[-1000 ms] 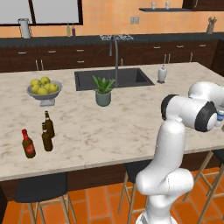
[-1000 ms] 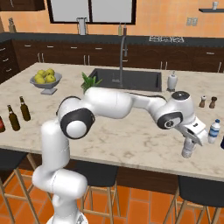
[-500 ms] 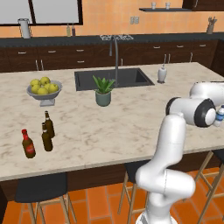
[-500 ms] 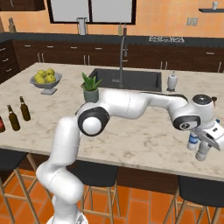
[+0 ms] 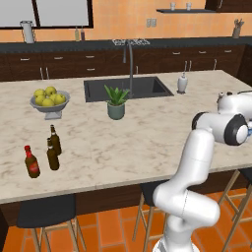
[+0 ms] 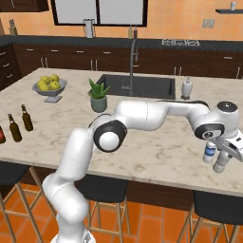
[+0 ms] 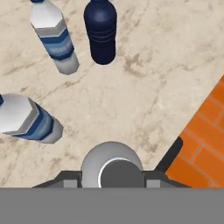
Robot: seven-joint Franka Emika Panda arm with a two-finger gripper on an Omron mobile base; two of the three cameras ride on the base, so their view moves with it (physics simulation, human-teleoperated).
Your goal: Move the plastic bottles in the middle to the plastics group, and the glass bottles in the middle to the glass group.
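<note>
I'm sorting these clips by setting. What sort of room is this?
A rendered home kitchen, it seems: a marble-look island counter with a dark built-in sink and tall curved faucet, a grey bowl of yellow fruit, and dark wood cabinets behind.

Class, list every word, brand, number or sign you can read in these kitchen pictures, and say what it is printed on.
None can be read.
Blue-banded bottle: stripes, no readable lettering.
Second banded bottle: stripes only.
Dark blue bottle: plain.
Red-labelled bottle: label too small to read.
</note>
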